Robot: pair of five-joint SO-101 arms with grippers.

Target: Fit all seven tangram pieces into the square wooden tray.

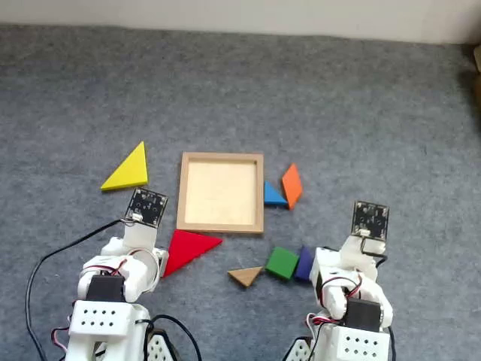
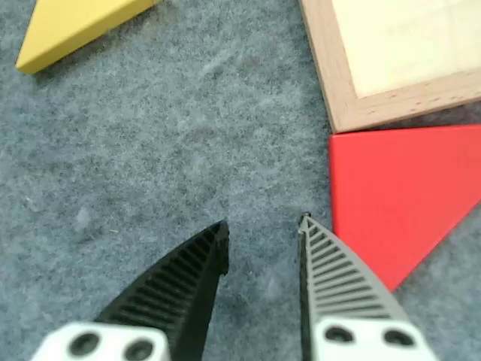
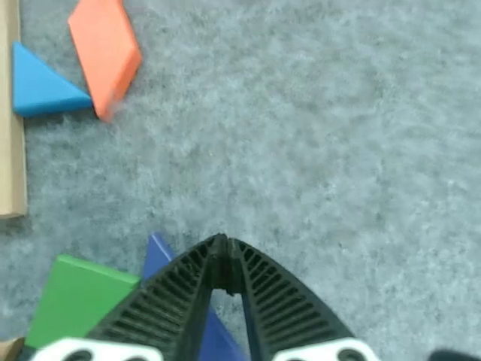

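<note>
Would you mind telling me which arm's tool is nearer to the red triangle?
Left. The left tool sits just beside the red triangle; the right tool is over the dark blue piece, well apart from it.

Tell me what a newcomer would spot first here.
The tray sits mid-table, bright pieces loose around it. Biggest are the yellow triangle to its left and the red triangle at its near left corner, beside the open left gripper.
</note>
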